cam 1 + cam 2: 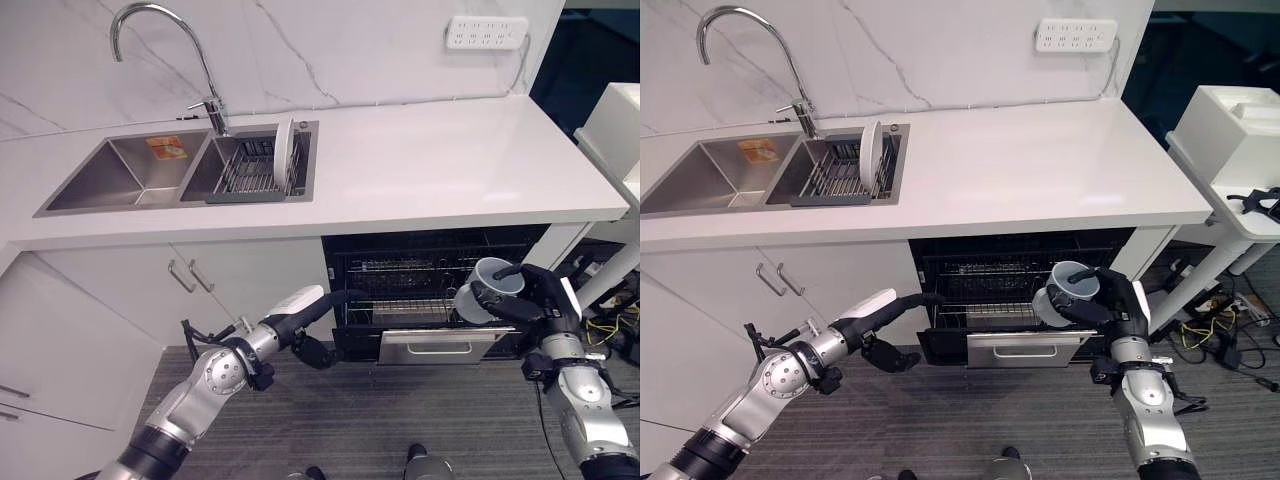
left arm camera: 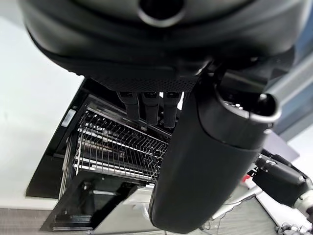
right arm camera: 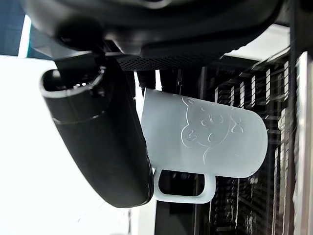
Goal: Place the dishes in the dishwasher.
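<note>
While gripping mug (image 1: 484, 289), right hand (image 1: 535, 296) hovers.

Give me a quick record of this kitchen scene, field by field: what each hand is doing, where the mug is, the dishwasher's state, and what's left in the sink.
right hand: curled round a pale mug, held in front of the dishwasher opening
mug detail: handle and an embossed figure show in the right wrist view
left hand: fingers straight, reaching toward the left side of the lower rack, holding nothing
dishwasher: open under the counter, wire racks visible
sink: drying rack in the right basin with a white plate standing upright
</note>
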Robot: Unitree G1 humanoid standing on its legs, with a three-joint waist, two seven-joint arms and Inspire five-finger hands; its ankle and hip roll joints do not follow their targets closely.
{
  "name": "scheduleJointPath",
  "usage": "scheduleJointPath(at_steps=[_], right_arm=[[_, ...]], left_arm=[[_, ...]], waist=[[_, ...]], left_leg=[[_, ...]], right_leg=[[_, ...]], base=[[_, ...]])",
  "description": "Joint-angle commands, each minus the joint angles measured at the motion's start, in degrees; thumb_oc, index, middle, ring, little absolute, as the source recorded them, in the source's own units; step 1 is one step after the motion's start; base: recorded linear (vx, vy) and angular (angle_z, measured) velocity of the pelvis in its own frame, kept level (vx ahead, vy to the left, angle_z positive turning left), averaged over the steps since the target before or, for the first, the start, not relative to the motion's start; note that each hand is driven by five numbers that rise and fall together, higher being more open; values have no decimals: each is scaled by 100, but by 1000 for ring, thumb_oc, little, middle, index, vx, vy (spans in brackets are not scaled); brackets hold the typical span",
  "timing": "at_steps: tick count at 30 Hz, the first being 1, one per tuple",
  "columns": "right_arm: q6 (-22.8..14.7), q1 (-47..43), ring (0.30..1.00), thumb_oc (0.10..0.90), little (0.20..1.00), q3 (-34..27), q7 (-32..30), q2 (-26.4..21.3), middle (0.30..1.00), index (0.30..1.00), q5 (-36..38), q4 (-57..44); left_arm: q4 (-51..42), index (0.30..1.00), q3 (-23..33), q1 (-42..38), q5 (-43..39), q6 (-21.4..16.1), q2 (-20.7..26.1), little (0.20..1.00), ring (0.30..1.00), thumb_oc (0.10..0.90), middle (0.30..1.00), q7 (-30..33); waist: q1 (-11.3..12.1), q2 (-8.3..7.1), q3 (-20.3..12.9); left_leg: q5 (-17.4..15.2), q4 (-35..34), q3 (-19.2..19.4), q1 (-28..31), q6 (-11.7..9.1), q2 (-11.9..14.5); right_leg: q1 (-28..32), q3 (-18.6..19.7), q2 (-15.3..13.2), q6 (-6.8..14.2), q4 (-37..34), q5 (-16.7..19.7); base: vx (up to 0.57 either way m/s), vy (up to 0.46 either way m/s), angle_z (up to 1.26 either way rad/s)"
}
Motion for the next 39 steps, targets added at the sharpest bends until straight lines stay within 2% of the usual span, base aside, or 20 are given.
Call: scheduleJointPath(at_steps=[1, 7, 12, 14, 15, 22, 39], right_arm=[[-485, -1019, 300, 400, 300, -539, -126, -420, 300, 300, -32, -201], [-504, -1198, 300, 400, 300, -454, -185, -563, 300, 300, -219, -15], [-453, -1415, 300, 400, 300, -385, -253, -718, 300, 300, -361, 182], [-344, -1601, 300, 400, 300, -390, -233, -839, 300, 300, -374, 255], [-335, -1895, 300, 400, 300, -320, -254, -1003, 300, 300, -317, 442], [-268, -2480, 300, 400, 300, -214, -252, -1328, 300, 300, -180, 691], [-111, -3677, 300, 400, 300, 170, -302, -1804, 300, 300, -39, 1394]], left_arm=[[-291, 900, 77, -704, 99, -528, 110, 900, 900, 800, 900, 590], [-245, 900, -189, -905, 461, -645, 183, 900, 900, 800, 900, 502], [-236, 900, -460, -1118, 600, -541, 211, 900, 900, 800, 900, 456], [-290, 900, -561, -1264, 641, -479, 271, 900, 900, 800, 900, 350], [-303, 900, -739, -1519, 685, -464, 372, 900, 900, 800, 900, 281], [-312, 900, -1054, -2119, 896, -520, 727, 900, 900, 800, 900, 264], [-255, 900, -1400, -2965, 861, -604, 1122, 900, 900, 800, 900, 217]], waist=[[-21, -22, 101], [-75, 28, 187], [-111, 134, 261], [-129, 191, 333], [-146, 245, 472], [-176, 357, 779], [-49, 403, 1324]], left_leg=[[-270, 91, -556, 112, -207, 153], [-257, 91, -539, 128, -198, 125], [-232, 91, -548, 161, -196, 91], [-210, 91, -587, 108, -202, 60], [-179, 91, -627, 26, -207, 34], [-108, 91, -683, -204, -222, -10], [26, 91, -785, -589, -223, -26]], right_leg=[[264, -155, 119, 12, 503, -849], [250, -120, 149, -6, 503, -819], [256, -89, 143, -9, 503, -795], [195, -36, 149, -12, 503, -784], [104, 3, 159, -20, 503, -761], [-109, 34, 172, -47, 503, -735], [-445, 26, 220, -108, 503, -634]], base=[[0, 0, 0], [39, -5, 1], [97, 14, -3], [15, 15, -3], [0, 0, 0], [-57, 3, -1], [-32, -17, 1]])
